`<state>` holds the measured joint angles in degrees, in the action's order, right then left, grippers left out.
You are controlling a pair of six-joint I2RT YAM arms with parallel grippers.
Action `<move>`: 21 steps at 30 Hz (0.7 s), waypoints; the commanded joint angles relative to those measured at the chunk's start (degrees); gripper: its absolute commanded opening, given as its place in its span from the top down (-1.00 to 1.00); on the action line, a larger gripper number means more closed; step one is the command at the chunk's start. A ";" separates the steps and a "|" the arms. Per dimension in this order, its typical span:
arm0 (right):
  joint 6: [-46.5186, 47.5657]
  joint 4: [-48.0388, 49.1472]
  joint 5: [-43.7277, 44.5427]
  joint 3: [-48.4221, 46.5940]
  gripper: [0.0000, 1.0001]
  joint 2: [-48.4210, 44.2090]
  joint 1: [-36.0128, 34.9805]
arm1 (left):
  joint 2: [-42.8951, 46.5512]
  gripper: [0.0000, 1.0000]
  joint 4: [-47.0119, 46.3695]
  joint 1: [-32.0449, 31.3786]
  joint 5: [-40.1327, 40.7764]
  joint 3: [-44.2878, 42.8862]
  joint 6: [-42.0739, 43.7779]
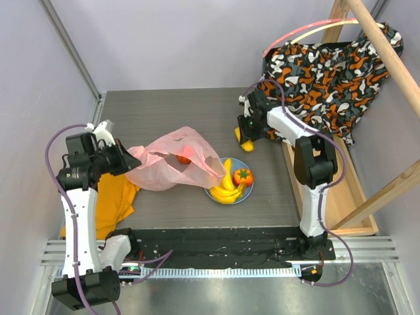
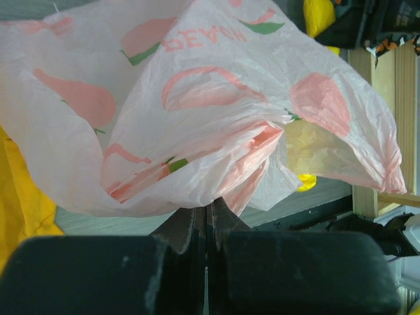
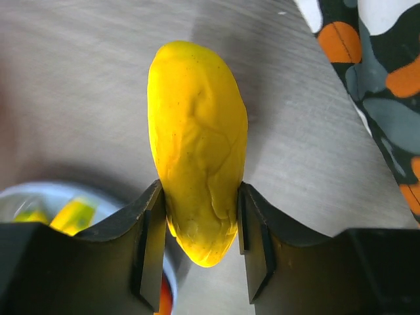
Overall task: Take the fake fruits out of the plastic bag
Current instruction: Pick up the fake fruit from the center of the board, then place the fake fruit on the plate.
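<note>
The pink plastic bag (image 1: 172,165) lies left of centre, its mouth toward the plate. My left gripper (image 1: 125,157) is shut on the bag's left end; in the left wrist view the jaws (image 2: 209,213) pinch a fold of the bag (image 2: 197,98). A red fruit (image 1: 184,157) shows through the bag. The light-blue plate (image 1: 248,192) holds the yellow banana bunch (image 1: 226,184) and a red green-topped fruit (image 1: 243,175). My right gripper (image 1: 246,139) is shut on a yellow oblong fruit (image 3: 197,151), held just above the table behind the plate (image 3: 26,195).
An orange cloth (image 1: 115,200) lies under my left arm. Orange-black-white patterned fabric (image 1: 328,72) hangs over a wooden frame (image 1: 357,203) at the right, close to my right gripper (image 3: 199,197). Grey walls bound the table at the back and left.
</note>
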<state>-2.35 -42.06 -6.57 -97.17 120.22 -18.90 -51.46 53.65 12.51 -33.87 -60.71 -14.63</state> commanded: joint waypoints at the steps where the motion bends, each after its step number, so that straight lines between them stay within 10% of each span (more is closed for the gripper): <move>1: 5.16 -5.11 -7.57 -3.11 0.66 -11.85 0.00 | -1.44 1.00 -6.18 0.49 1.95 -6.43 -1.36; 5: 6.04 -16.29 -16.10 -0.34 0.68 -16.15 -0.09 | -3.46 1.00 -10.92 1.02 5.83 -12.75 -5.30; 21: 7.01 -10.94 -14.26 3.57 0.69 -10.19 -4.66 | -1.54 1.00 -12.69 1.90 2.32 -9.96 -7.95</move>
<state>3.22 -54.65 -21.76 -89.89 108.12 -21.85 -55.16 42.87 13.54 -30.24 -71.33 -22.15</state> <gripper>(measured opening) 0.470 0.017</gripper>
